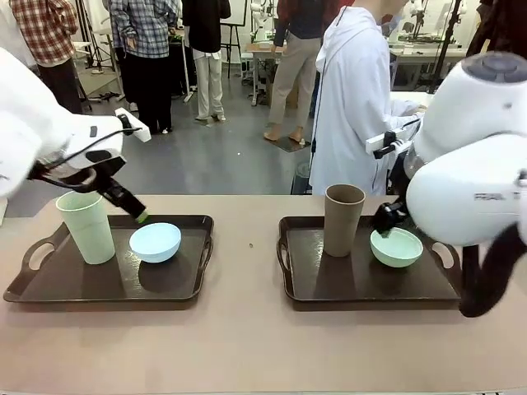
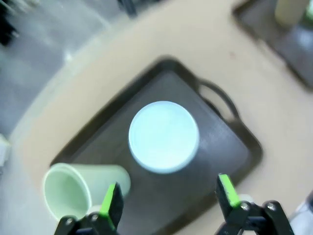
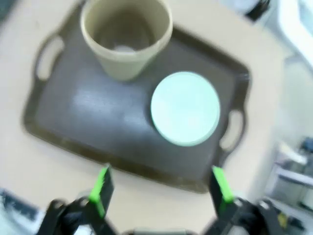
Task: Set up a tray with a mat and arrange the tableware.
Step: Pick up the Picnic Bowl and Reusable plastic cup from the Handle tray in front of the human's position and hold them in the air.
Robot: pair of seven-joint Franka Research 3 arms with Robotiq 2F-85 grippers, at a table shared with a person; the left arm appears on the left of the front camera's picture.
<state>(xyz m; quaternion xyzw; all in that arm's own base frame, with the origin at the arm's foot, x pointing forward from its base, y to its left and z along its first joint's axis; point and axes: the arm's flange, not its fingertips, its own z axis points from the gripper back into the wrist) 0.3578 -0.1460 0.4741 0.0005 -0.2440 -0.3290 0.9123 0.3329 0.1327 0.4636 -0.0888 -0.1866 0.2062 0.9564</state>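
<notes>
Status: two dark trays on the desk (image 1: 247,346), both loaded.
- Left tray (image 1: 99,281): the pale green cup (image 1: 85,227) stands upright at its left end, with the light blue bowl (image 1: 156,242) just beside it.
- Right tray (image 1: 362,284): the brown cup (image 1: 343,219) stands upright, with the mint green bowl (image 1: 396,247) just to its right.

Judgement: with one cup and one bowl per tray, the arranging looks essentially finished. I cannot tell whether a mat lines the tray floors, because the wrist views are blurred.

Tableware: the cups are tall, handleless, matte and tapered. The bowls are small, round and empty.

The left tool (image 2: 169,193) has its jaws apart and empty above the left tray. The right tool (image 3: 160,182) has its jaws apart and empty over the right tray's near rim.
</notes>
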